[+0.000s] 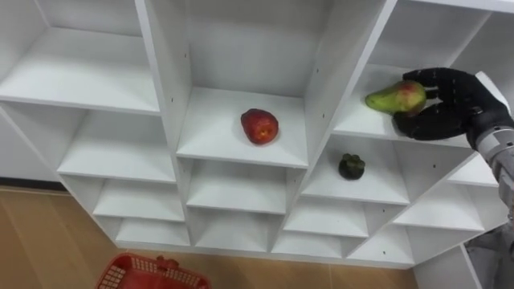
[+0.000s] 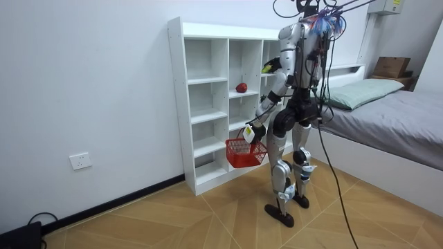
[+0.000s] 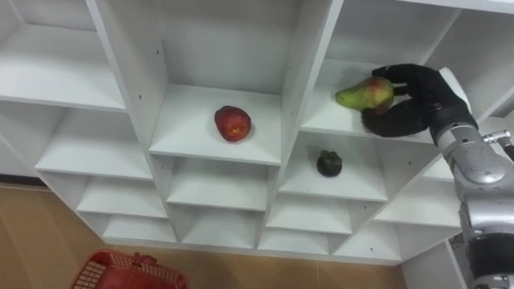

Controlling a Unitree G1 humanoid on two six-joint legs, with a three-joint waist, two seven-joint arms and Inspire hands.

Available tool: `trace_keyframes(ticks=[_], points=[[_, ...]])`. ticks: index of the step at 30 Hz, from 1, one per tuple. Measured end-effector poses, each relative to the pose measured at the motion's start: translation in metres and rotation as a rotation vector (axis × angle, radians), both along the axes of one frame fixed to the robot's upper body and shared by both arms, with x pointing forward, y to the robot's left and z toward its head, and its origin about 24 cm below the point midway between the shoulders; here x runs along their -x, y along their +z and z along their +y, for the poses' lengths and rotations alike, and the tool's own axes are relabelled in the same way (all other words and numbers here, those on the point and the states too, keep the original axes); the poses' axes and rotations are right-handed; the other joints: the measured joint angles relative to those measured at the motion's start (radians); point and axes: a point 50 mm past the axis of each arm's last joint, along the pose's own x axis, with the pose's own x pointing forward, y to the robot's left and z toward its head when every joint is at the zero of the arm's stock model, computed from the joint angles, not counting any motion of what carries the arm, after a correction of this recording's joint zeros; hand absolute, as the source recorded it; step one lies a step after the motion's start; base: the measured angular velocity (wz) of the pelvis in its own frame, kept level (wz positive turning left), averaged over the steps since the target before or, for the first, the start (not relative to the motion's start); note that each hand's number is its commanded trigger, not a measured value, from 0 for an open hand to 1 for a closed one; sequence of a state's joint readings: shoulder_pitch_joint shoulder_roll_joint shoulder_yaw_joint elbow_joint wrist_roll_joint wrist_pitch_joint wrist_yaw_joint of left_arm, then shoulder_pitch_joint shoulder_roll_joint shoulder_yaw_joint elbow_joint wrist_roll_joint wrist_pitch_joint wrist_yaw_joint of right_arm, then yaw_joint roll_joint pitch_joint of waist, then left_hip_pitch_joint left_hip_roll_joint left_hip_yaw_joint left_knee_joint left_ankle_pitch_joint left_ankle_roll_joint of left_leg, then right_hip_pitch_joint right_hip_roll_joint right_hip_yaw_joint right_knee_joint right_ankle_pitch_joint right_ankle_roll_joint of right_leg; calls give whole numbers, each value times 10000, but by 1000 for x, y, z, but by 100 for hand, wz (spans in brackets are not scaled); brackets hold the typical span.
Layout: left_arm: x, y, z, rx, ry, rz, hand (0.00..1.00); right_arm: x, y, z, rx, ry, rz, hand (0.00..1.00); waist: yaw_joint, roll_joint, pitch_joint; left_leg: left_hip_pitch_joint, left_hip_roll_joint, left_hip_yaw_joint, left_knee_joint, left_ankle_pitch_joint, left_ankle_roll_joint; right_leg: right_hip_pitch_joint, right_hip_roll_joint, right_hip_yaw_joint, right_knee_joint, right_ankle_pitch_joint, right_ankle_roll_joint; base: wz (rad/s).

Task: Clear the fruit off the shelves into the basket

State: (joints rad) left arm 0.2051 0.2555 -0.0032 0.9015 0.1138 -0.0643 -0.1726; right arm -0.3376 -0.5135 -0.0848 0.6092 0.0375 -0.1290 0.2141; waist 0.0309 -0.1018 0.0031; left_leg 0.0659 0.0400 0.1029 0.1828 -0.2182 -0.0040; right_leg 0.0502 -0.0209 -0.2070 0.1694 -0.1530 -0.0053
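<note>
Right hand (image 1: 454, 100) sits in the upper right of the frame, reaching into the right-column compartment of the white closet (image 1: 161, 72). Its dark fingers are curled round the fat end of a green-red pear (image 1: 395, 98), thumb under, the rest over the top. The pear's narrow end points to frame left. Can't tell whether the pear is clear of the shelf board (image 1: 361, 122) or just resting on it.

A red apple (image 1: 259, 126) lies alone at frame centre, in the middle-column compartment. A small dark green fruit (image 1: 351, 166) sits one compartment below the pear, right of centre; its type is unclear. Neither is touched.

The red basket (image 1: 120, 273) is at the bottom left edge of the frame, well apart from the pear. In the room view it hangs at the left hand (image 2: 257, 131), low at the robot's side, with the grip too small to read. The robot stands upright facing the closet, right arm raised to the shelf.

Step, as I judge it: grasp on the first fruit still closing, pull-out not yet done. Task looks early, with no fruit visible in the part of the basket that shows.

Next move calls for:
- drawing the pear straight out past the compartment's front edge without clipping the divider;
- carrying it down and across to bottom left, over the basket;
- releasing low, so it doesn't bounce out.
</note>
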Motion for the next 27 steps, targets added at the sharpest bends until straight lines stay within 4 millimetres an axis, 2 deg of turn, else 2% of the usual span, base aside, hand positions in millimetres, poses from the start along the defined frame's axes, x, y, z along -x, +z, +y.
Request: trace_keyframes(ticks=[4, 11, 17, 21, 24, 27], points=[[-1, 0, -1, 159, -100, 17, 100, -1, 2, 3, 127, 170, -64, 100, 1, 4, 4, 9, 3, 8, 25, 0, 0, -4, -2, 1, 2, 0, 0, 0], [-7, 1, -2, 305, -225, -81, 100, -5, 5, 22, 317, 1015, -165, 100, 48, 31, 31, -18, 8, 7, 21, -3, -3, -15, 16, 34, -1, 1, -1, 0], [-12, 2, -3, 291, -248, -210, 100, -7, 14, 37, 422, 1703, -541, 100, 21, 36, 19, -203, 7, 10, 66, -1, -2, -184, 15, 35, 10, 7, -11, 0], [-16, 3, -2, 102, -153, -345, 100, -3, 13, 38, 405, 1631, -651, 100, -1, 52, 17, -138, 5, 30, 52, -1, -2, -175, 15, 94, -8, 7, -11, -1], [-15, 2, -2, -65, -36, -350, 100, 2, 9, 42, 240, 1532, -737, 100, -28, 141, 10, -66, 3, 22, 23, -1, -2, -141, 17, 113, -8, 7, -11, -5], [-15, 1, -4, -196, 98, -374, 100, 8, 5, 46, 162, 1448, -852, 100, -86, 260, -38, -40, 3, 43, -28, 1, -2, -138, 23, 130, -7, 7, -11, -1]])
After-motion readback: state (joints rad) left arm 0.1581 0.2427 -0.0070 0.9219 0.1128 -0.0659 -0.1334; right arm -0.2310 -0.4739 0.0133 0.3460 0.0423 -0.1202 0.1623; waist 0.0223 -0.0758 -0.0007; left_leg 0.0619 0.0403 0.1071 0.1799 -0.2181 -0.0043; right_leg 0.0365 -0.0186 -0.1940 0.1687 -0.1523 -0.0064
